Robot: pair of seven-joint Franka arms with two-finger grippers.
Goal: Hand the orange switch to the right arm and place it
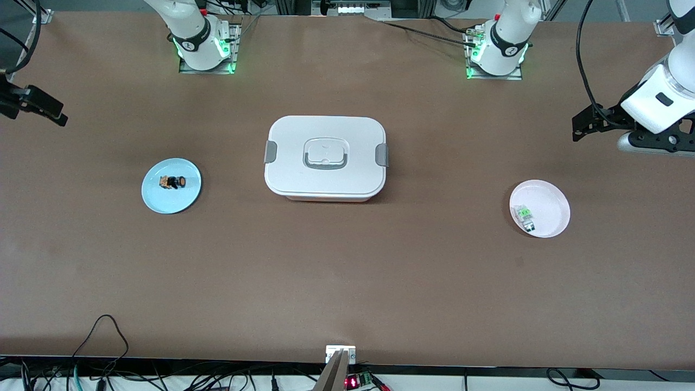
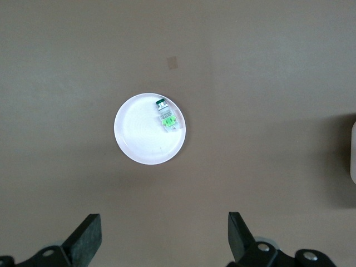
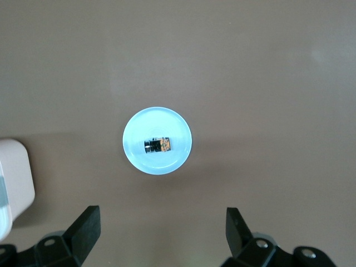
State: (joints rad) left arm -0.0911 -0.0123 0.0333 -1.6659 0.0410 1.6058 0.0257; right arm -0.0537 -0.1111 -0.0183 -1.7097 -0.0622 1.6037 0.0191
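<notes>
blue plate (image 1: pixel 155 200): holds orange switch (image 1: pixel 172 182), toward right arm's end
pink plate (image 1: pixel 554 203): holds green-and-white component (image 1: pixel 524 216)
white box (image 1: pixel 324 157): lid on, mid-table
writing: none readable
left gripper (image 2: pixel 164 236): fingers spread, empty, high over pink plate
right gripper (image 3: pixel 161 231): fingers spread, empty, high over blue plate

The left gripper (image 2: pixel 164 236) hangs high over the bare brown table (image 2: pixel 267 83), its two black fingers (image 2: pixel 86 236) spread wide with nothing between them; below sits a white plate (image 2: pixel 136 139); a green-and-white component (image 2: pixel 166 117) lies in it near the rim; a white container's edge (image 2: pixel 352 150) shows at the frame's border.
</notes>
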